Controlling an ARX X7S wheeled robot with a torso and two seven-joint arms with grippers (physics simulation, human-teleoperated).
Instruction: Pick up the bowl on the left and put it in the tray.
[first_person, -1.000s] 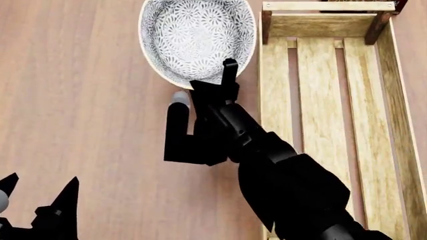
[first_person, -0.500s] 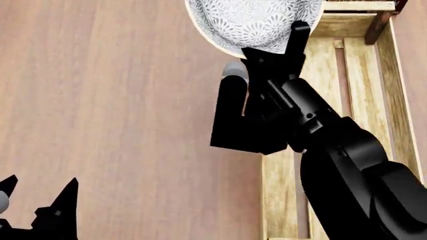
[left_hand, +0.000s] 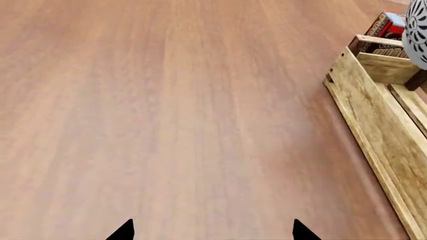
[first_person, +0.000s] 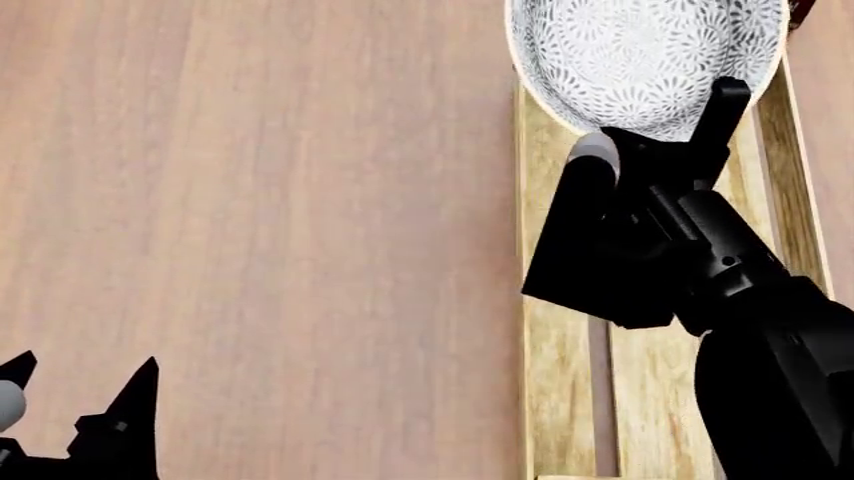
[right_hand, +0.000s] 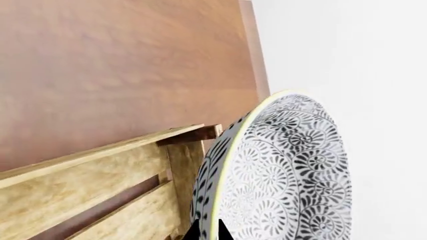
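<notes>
The bowl (first_person: 641, 55), white with a dense grey-blue floral pattern and a cream rim, hangs over the far end of the tray (first_person: 554, 380), a long light-wood slatted crate. My right gripper (first_person: 662, 122) is shut on the bowl's near rim, one finger inside and one outside. In the right wrist view the bowl (right_hand: 287, 170) takes up the lower right of the frame beside the tray's end rail (right_hand: 133, 145), with the right gripper (right_hand: 207, 233) pinching its rim. My left gripper (first_person: 80, 378) stands open at the near left, far from both; in its own view the left gripper (left_hand: 213, 230) has only bare table between its tips.
The wooden tabletop (first_person: 267, 200) stretches left of the tray. A red and brown box (left_hand: 389, 31) sits just beyond the tray's far end (left_hand: 373, 60). The table's far edge (right_hand: 257, 60) shows against a white background.
My right gripper has carried the bowl to the right, from above the table beside the tray to over the tray's far end. The left arm has not moved.
</notes>
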